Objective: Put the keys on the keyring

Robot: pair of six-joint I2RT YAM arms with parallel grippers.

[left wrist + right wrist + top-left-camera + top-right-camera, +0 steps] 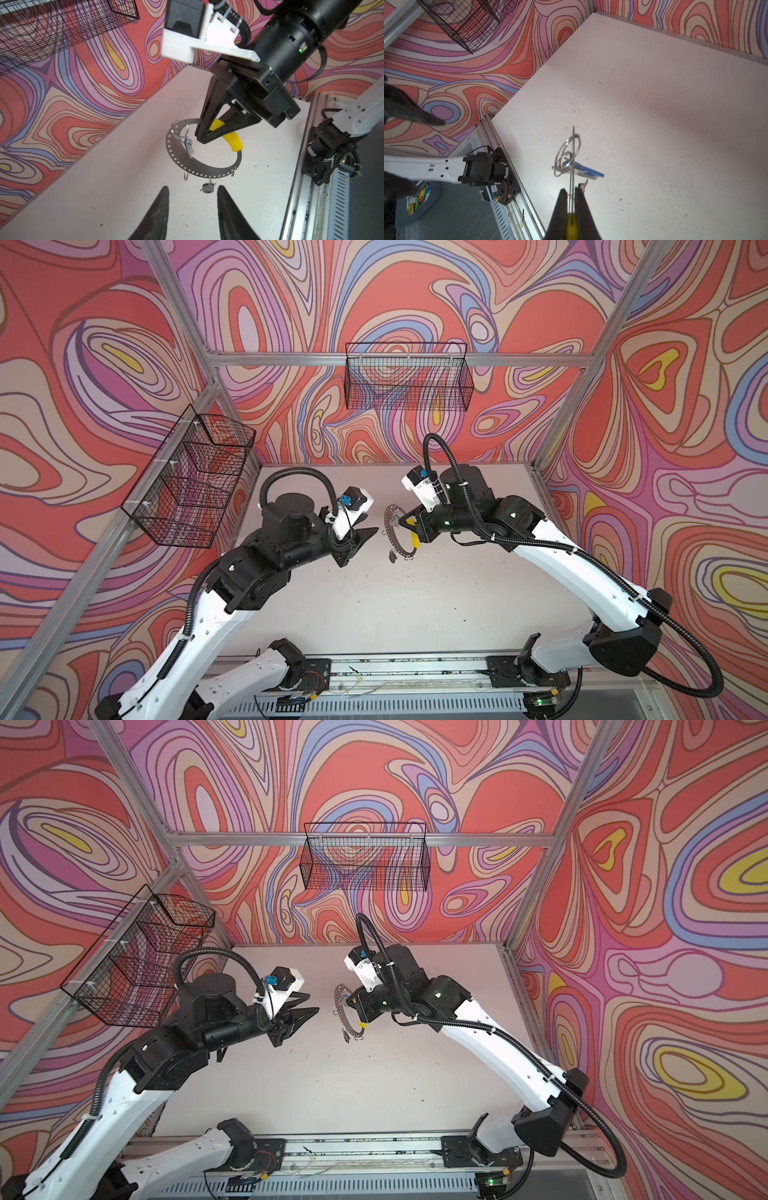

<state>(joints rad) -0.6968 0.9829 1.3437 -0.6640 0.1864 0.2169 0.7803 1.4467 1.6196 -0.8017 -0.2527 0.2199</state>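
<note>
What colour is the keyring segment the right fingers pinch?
Yellow keyring segment; best in left wrist view.

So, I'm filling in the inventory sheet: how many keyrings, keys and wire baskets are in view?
Keyring: 1
Keys: 2, blue-tagged key and black-tagged key
Wire baskets: 2, back-wall basket and left-wall basket
Total: 5

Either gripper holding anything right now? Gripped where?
The right gripper is shut on the keyring, pinching it at its yellow segment. The left gripper is open and holds nothing.
</note>
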